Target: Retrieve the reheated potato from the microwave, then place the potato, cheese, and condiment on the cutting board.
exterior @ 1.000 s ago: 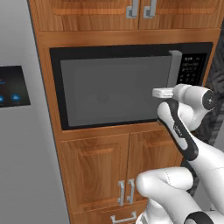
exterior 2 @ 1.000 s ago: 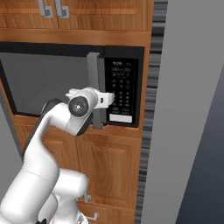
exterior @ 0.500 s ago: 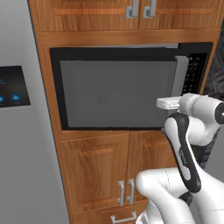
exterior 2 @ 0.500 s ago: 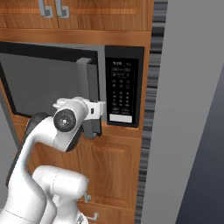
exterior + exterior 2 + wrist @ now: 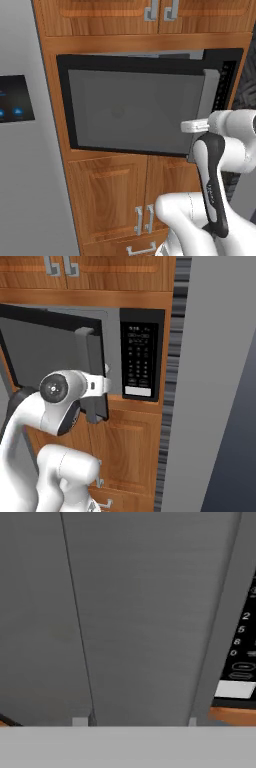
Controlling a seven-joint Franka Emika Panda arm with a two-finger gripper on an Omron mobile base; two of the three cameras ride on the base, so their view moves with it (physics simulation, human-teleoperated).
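The black-framed built-in microwave (image 5: 135, 110) with its grey glass door (image 5: 50, 351) stood ajar. The white two-finger gripper (image 5: 97, 406) sat at the door's grey handle (image 5: 206, 100); its finger state could not be told. The dark keypad panel (image 5: 140, 361) lay just right of it.

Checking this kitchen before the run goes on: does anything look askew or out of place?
Only the black-framed microwave's grey glass door: it stands ajar, its handle edge swung out from the dark keypad panel, with the robot's hand at that handle. That fits opening it. Nothing looks spilled or damaged.
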